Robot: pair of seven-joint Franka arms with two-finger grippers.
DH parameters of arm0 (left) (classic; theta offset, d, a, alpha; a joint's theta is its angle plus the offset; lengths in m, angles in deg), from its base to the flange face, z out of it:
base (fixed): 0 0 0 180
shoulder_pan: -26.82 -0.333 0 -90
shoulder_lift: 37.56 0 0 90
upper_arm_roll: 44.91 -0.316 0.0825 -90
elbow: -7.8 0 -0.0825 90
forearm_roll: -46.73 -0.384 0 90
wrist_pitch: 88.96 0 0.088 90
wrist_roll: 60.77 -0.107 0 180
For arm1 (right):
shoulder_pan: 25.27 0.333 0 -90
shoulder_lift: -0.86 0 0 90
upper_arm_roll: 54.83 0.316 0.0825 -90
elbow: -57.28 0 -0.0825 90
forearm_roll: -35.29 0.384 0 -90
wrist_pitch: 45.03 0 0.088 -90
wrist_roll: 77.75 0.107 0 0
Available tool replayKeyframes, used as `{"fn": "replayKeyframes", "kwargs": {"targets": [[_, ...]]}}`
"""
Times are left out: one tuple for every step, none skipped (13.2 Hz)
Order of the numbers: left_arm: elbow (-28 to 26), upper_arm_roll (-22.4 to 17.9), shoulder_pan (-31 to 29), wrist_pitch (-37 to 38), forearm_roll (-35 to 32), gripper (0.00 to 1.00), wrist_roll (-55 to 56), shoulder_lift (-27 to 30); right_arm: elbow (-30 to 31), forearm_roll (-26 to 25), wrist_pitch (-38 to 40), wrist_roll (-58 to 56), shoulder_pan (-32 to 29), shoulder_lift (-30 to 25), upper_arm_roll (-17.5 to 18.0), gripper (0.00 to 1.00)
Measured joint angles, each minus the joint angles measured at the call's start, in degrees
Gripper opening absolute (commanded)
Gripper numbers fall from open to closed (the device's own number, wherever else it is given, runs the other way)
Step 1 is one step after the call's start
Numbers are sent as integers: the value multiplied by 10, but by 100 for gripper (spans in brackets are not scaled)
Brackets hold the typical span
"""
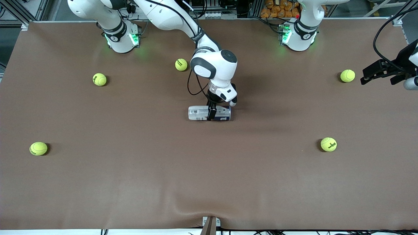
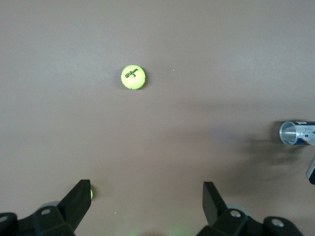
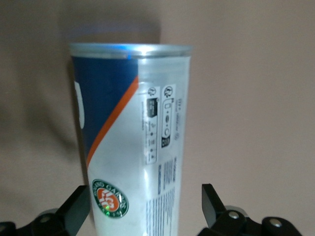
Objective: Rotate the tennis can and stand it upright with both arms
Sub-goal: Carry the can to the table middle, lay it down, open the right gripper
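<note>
The tennis can (image 1: pixel 200 113) lies on its side in the middle of the brown table, its navy end toward the left arm's end. My right gripper (image 1: pixel 211 112) is down over the can's middle, open, with one finger on each side. In the right wrist view the can (image 3: pixel 133 137) fills the space between the black fingers (image 3: pixel 212 201), with a gap on one side; the gripper (image 3: pixel 145 196) has not closed on it. My left gripper (image 1: pixel 375 73) waits in the air at the left arm's end of the table, open and empty (image 2: pixel 146 189). It sees the can's metal rim (image 2: pixel 297 133) far off.
Several yellow-green tennis balls lie scattered: one (image 1: pixel 181 64) close to the right arm's wrist, one (image 1: pixel 347 75) by the left gripper, one (image 1: pixel 328 144) nearer the front camera, two (image 1: pixel 99 79) (image 1: pixel 38 148) toward the right arm's end. A ball (image 2: pixel 133 77) shows in the left wrist view.
</note>
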Motion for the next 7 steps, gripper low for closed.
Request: {"fn": "replayKeyframes", "kwargs": {"targets": [[0,0,-2,0,3,100,0,-1,-19,0,41,-1,0,-4,-1,100],[-1,0,-4,0,4,100,0,-2,-43,0,99,-5,-1,-13,-2,100],[-1,0,-6,0,5,100,0,-3,-71,3,160,-8,-1,-29,-3,100],[-1,0,-6,0,7,100,0,-4,-95,16,214,-10,-2,-52,-4,100],[-1,0,-6,0,18,100,0,-6,-111,41,263,-10,-3,-82,-10,100],[-2,0,-8,0,40,100,0,-9,-120,62,314,-11,-7,-117,-22,100],[-3,0,-11,1,66,100,0,-15,-123,70,364,-11,-17,-153,-39,100]]}}
